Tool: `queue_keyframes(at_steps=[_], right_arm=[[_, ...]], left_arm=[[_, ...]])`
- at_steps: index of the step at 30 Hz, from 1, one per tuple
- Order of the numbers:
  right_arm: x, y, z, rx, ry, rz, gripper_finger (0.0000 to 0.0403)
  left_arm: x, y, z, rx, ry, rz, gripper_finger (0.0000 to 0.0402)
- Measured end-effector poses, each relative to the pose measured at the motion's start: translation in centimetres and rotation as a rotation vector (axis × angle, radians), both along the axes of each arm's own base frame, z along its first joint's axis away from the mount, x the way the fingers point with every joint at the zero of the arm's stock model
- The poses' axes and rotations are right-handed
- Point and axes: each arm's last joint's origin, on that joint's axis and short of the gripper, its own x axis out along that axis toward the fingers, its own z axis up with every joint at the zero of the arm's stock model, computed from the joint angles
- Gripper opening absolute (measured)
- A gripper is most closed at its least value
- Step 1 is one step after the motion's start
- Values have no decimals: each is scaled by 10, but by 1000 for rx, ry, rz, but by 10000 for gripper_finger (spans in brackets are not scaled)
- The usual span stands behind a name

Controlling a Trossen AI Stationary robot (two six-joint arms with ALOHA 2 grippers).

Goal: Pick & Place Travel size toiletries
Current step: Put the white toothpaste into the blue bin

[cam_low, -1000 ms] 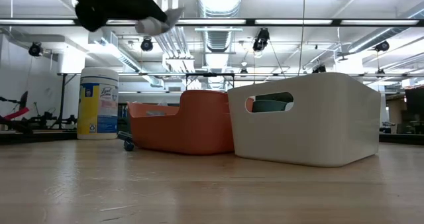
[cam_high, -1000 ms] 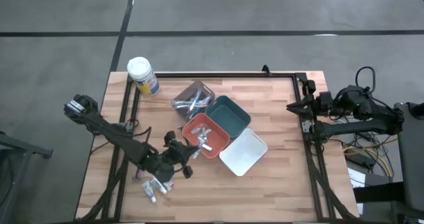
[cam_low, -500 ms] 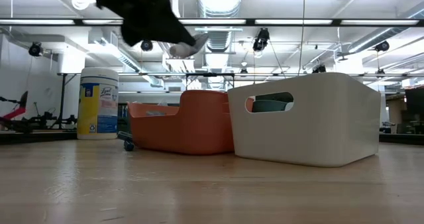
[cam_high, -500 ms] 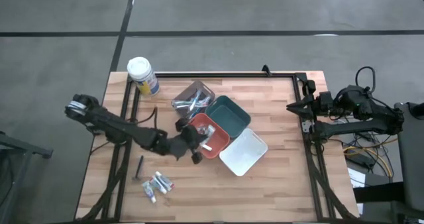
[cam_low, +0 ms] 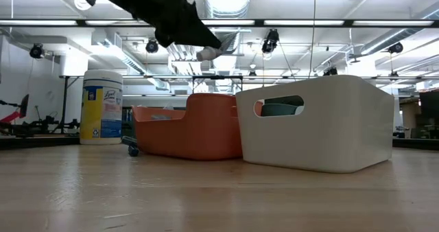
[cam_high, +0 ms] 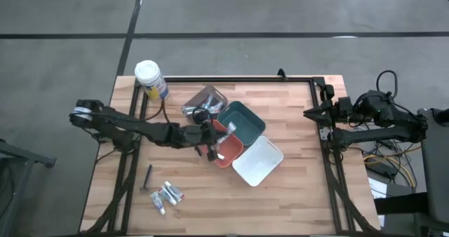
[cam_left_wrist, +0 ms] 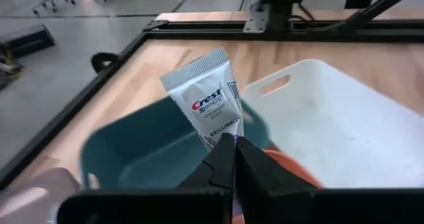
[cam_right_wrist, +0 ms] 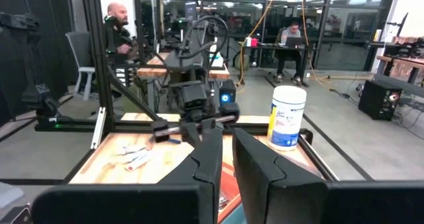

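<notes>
Change since a second ago: the left arm has swung from the loose toiletries near the table's front-left across to the orange tray, carrying a tube; the right arm has not moved.

High view. Landmark: orange tray (cam_high: 223, 144), touching the teal tray (cam_high: 242, 121) and the white tray (cam_high: 257, 160). Left gripper (cam_high: 212, 144) sits over the orange tray's left edge, clamped on a white toothpaste tube (cam_high: 225, 137) that hangs above the tray. At least one pale item already lies in the orange tray. A clear tray (cam_high: 205, 102) of slim silvery pieces lies beyond the orange tray, toward the canister (cam_high: 151, 80). Left to move, well apart from the orange tray toward the table's front-left: small tubes (cam_high: 165, 195) and a dark stick (cam_high: 147, 176). Right gripper (cam_high: 311, 112) waits off the table's right rail.

Low view. Left gripper (cam_low: 206, 45) is high above the orange tray (cam_low: 188, 132), the tube's cap end (cam_low: 208, 53) poking out.

Left wrist view. Fingers closed tight on the tube (cam_left_wrist: 205, 98) at its lower end, crimped end up; teal tray (cam_left_wrist: 132, 148) and white tray (cam_left_wrist: 331, 128) behind it.

Right wrist view. Right fingers (cam_right_wrist: 248, 158) sit narrowly apart, holding nothing.

Progress, as a judgement: mid-task; this tube awaits release, several items remain.
</notes>
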Motion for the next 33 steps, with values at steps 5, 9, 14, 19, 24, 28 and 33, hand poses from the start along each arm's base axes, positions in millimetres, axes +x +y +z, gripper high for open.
queue_keyframes(at_steps=[5, 9, 14, 19, 24, 28, 33], right_arm=[[0, 0, 0, 0, 0, 0, 34], [0, 0, 0, 0, 0, 0, 34], [0, 0, 0, 0, 0, 0, 34], [0, 0, 0, 0, 0, 0, 34], [0, 0, 0, 0, 0, 0, 34], [0, 0, 0, 0, 0, 0, 34], [0, 0, 0, 0, 0, 0, 34]], left_arm=[[4, 28, 6, 42, -9, 74, 8], [4, 52, 7, 35, -17, 134, 8], [2, 66, 7, 31, -32, 182, 16], [4, 73, 12, 78, -105, 184, 20], [16, 72, 4, 65, -158, 149, 21], [33, 76, -14, 119, -149, 148, 21], [47, 81, -23, 141, -131, 157, 21]])
